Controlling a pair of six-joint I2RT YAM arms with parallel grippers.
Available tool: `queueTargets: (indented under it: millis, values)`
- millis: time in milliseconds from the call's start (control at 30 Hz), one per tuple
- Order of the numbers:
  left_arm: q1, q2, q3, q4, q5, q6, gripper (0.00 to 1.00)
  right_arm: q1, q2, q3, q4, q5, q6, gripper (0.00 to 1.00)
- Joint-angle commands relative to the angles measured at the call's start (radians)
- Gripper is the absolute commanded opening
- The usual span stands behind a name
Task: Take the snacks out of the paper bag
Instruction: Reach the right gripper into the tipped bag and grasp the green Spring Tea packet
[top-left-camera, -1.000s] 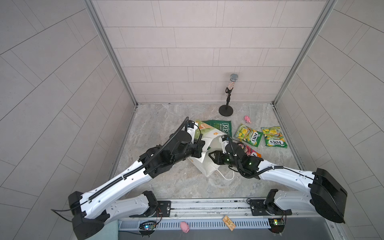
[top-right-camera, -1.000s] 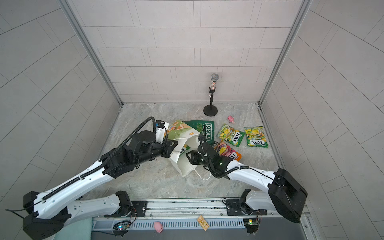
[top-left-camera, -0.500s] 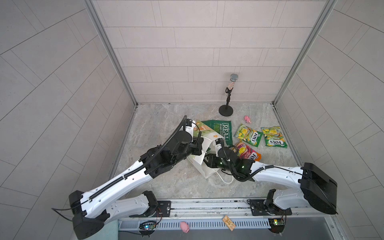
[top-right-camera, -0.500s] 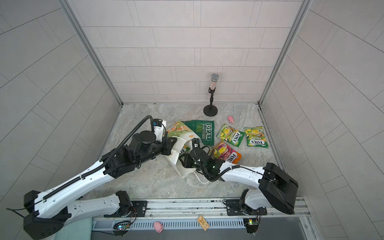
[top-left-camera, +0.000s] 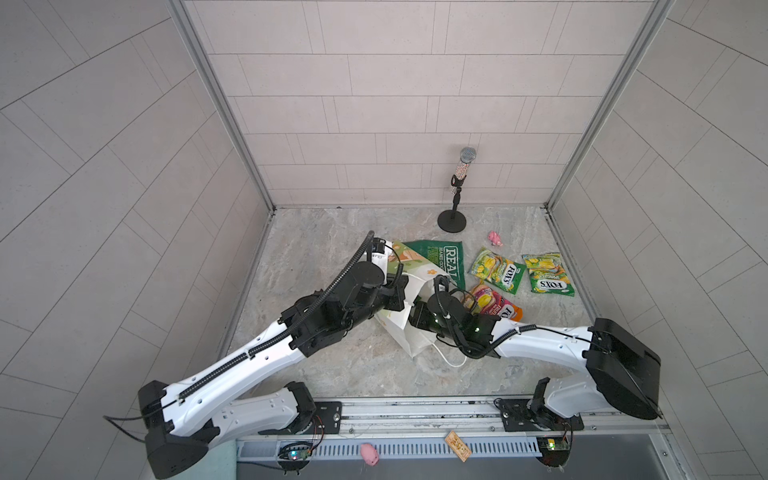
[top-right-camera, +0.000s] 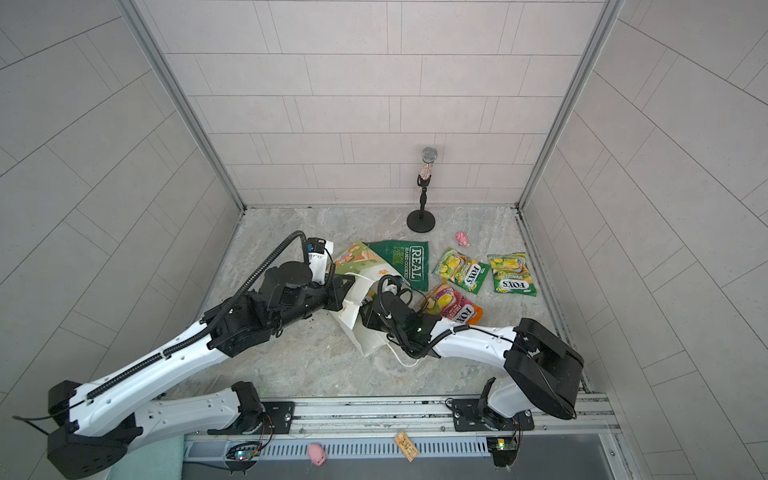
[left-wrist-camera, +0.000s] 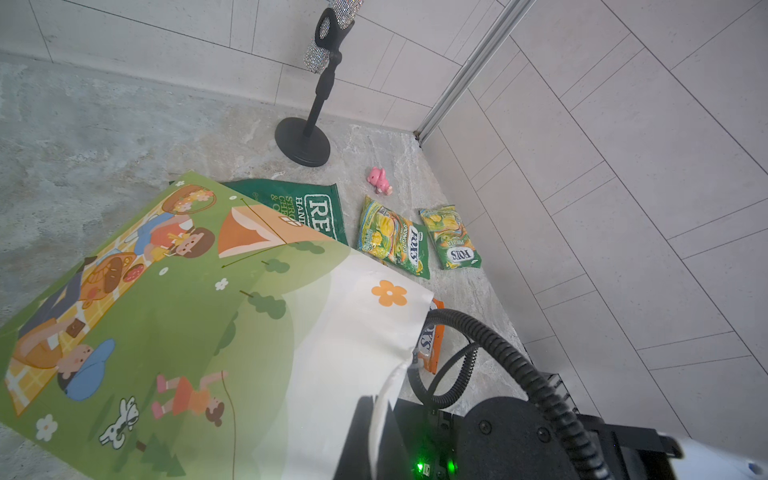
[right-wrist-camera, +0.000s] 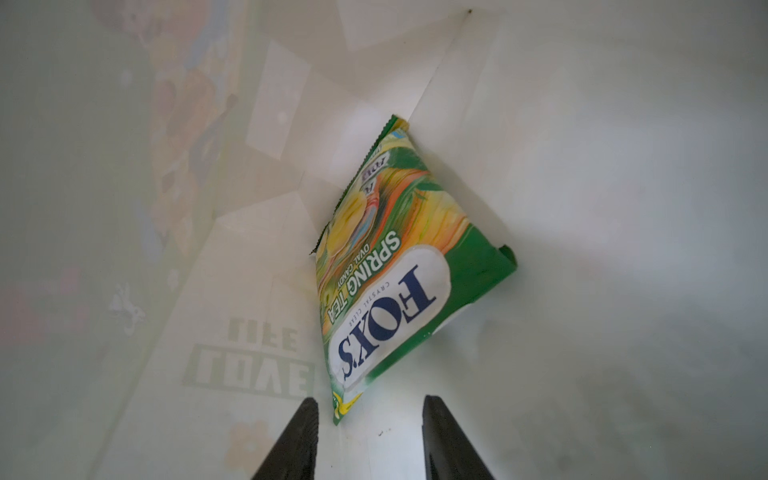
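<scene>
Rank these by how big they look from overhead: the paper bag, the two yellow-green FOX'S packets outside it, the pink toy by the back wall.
In a top view:
1. paper bag, though partly covered.
2. tilted yellow-green FOX'S packet and far-right yellow-green FOX'S packet: alike, so unranked.
3. pink toy.

Bag (left-wrist-camera: 187, 316): white; green meadow with cartoon picnic, orange tent, orange flower.
Crisp packet (top-left-camera: 444, 259): dark green, white "REAL" lettering.
Candy packets (top-left-camera: 496, 271): yellow-green swirls, white "FOX'S" patch, navy letters.
Orange packet (top-left-camera: 492, 305): orange and pink, same patch.
Toy (top-left-camera: 494, 238): pink.
Stand (top-left-camera: 452, 220): black.
Floor (top-left-camera: 332, 249): grey, marbled.
</scene>
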Motion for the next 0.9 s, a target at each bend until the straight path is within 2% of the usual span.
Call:
queueTargets:
  millis: [0, 633, 867]
  values:
    - [-0.004, -0.006, -0.006, 0.023, 0.003, 0.013, 0.00, 0.005, 0.024, 0.008, -0.011, 0.060, 0.065, 0.43]
    - [-0.004, 0.006, 0.000, 0.036, 0.067, 0.024, 0.00, 0.002, 0.150, 0.051, 0.046, 0.114, 0.141, 0.43]
    - [-0.003, 0.008, 0.003, 0.040, 0.092, 0.028, 0.00, -0.012, 0.203, 0.088, 0.097, 0.103, 0.125, 0.41]
